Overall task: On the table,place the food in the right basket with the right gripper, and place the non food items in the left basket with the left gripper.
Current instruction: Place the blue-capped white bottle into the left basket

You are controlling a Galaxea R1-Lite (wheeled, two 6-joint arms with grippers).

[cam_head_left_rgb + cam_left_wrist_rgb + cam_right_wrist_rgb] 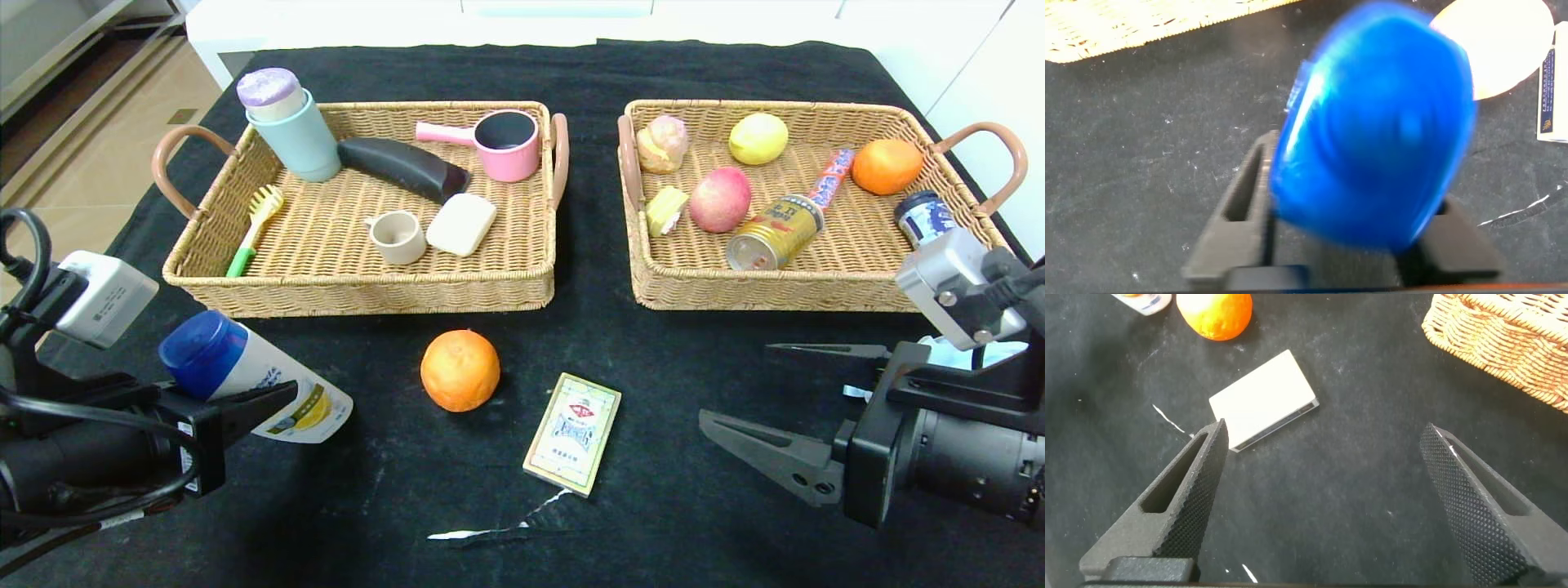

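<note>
Non-food sorting step in hand: shampoo bottle (261, 380) being pinched near blue cap by left gripper (245, 408), lifted off table (694, 523) in front of left basket (359, 282). Next move judged: bottle to be carried forward over basket rim, then released. Right gripper (771, 404) being held spread and empty, low over cloth. Orange (460, 369) and card box (572, 432) lying between grippers, still unsorted.

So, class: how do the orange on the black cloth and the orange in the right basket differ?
The loose orange sits on the table, near the card box; the other orange lies in the right basket, at its far corner. The loose one still needs sorting; the other is already placed. Both are round and orange.
</note>
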